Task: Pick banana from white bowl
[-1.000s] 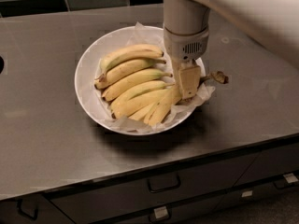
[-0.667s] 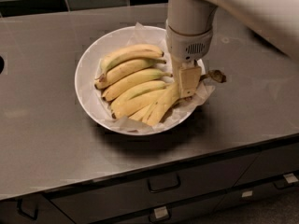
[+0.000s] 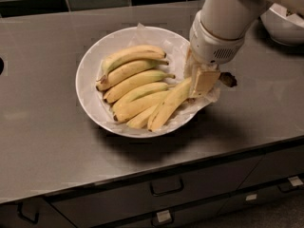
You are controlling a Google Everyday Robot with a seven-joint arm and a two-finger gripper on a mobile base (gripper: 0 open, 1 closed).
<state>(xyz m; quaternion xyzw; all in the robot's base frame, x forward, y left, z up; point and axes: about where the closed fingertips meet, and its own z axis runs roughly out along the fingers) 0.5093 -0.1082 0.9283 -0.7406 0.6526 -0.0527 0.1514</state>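
The white bowl (image 3: pixel 90 75), wide and shallow with crinkled paper lining, sits on the dark counter and holds several yellow bananas lying side by side. The banana (image 3: pixel 166 107), the longest one, lies at the bowl's front right. It slants up to the right, and its dark shrivelled stem tip (image 3: pixel 228 80) pokes out past the rim. My gripper (image 3: pixel 200 79) hangs from the white arm over the bowl's right rim. It is shut on the banana's stem end, which the tan fingers (image 3: pixel 205 80) partly hide.
A smaller white bowl (image 3: pixel 285 25) stands at the back right of the counter. The counter's front edge (image 3: pixel 142 172) runs below the bowl, with drawers and handles under it. A dark tiled wall lies behind.
My gripper has shifted a little to the right with the banana's stem end in it. The banana now slants out from the row toward the right rim.
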